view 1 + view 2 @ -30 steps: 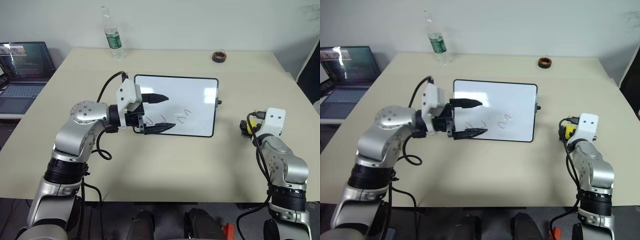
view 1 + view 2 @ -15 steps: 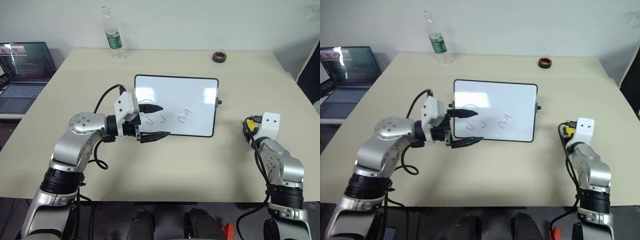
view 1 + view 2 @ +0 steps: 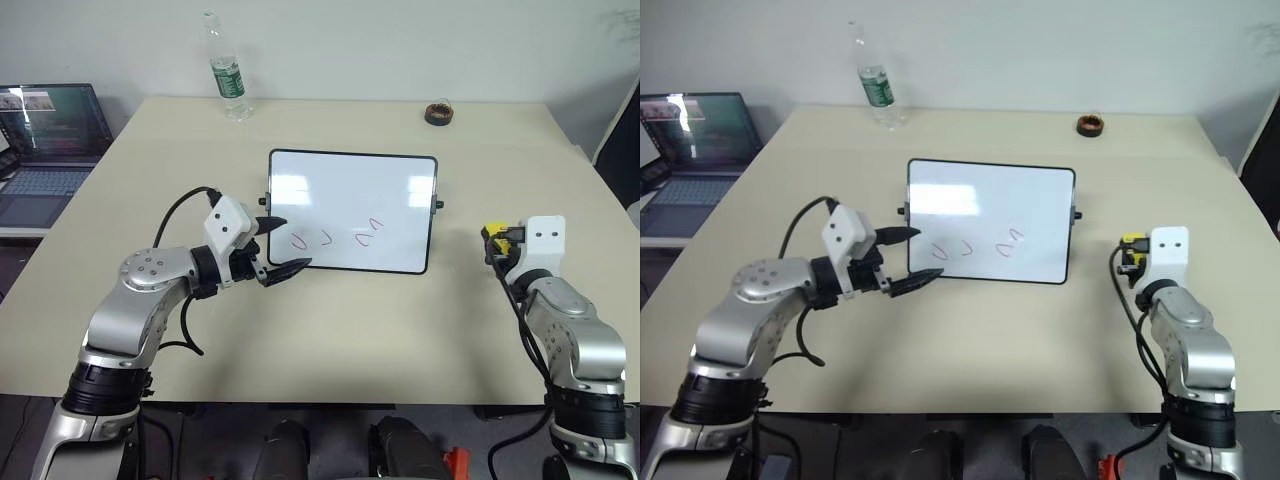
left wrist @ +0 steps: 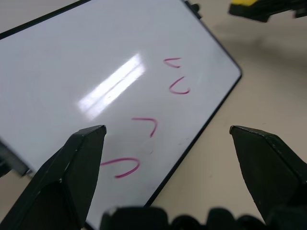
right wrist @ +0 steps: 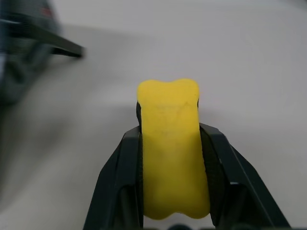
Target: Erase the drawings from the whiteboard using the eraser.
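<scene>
We are now carrying the eraser [image 5: 172, 158] in our right pincer [image 3: 497, 240]: a second ago its fingers stood wide beside the yellow block down on the counter [image 3: 400, 330], and now they are clamped on the block's two long sides, as the right wrist view shows plainly. The block is also sitting higher and a little closer to the whiteboard [image 3: 390, 190] than it was, so we are judging that it is lifted clear of the counter rather than resting on it. It is hanging off the board's right short edge, apart from the frame.

At the same time our left pincer [image 3: 276, 246] is pulling back. A second ago it was hovering over the board's near left part, right above the marks; now it is sitting at the board's near left corner, fingers spread apart and holding nothing, with one tip over the frame and the other over bare counter.

That retreat is leaving the drawings [image 3: 335, 238] uncovered: four small red hooks and arcs in a row along the near half of the board, none of them wiped yet. So we are reading this as the pick-up done and the erasing itself not begun; the carry across the right edge onto the marks looks like the next thing.
</scene>
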